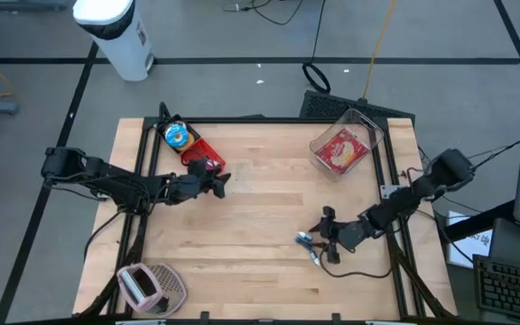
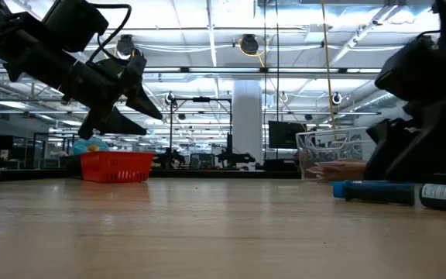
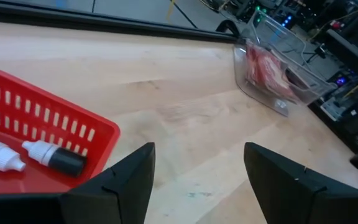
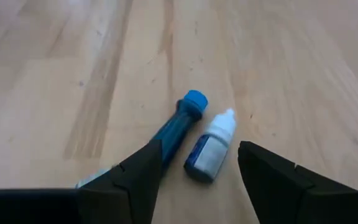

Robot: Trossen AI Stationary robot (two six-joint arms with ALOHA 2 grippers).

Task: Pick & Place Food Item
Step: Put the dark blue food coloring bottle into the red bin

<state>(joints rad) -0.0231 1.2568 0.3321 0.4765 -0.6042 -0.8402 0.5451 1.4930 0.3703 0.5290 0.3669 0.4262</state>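
Left claw [image 1: 219,185] hangs open beside the red basket [image 1: 202,153] while right claw [image 1: 325,236], open and empty, hovers over a blue marker [image 4: 180,122] and small dropper bottle [image 4: 211,146] on the desk [image 1: 260,226].

You're in a lab: a wooden table [image 1: 260,226] on grey floor taped with black lines, cables [image 1: 319,72] trailing off, a keyboard [image 1: 511,289] beside it, and ceiling strip lights [image 2: 207,31] over monitors [image 2: 285,133] and racks behind.

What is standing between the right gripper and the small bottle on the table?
Nothing visible. The right gripper is open just above the small bottle, which lies on the bare table. A blue-capped tube lies close beside the bottle, not between them.
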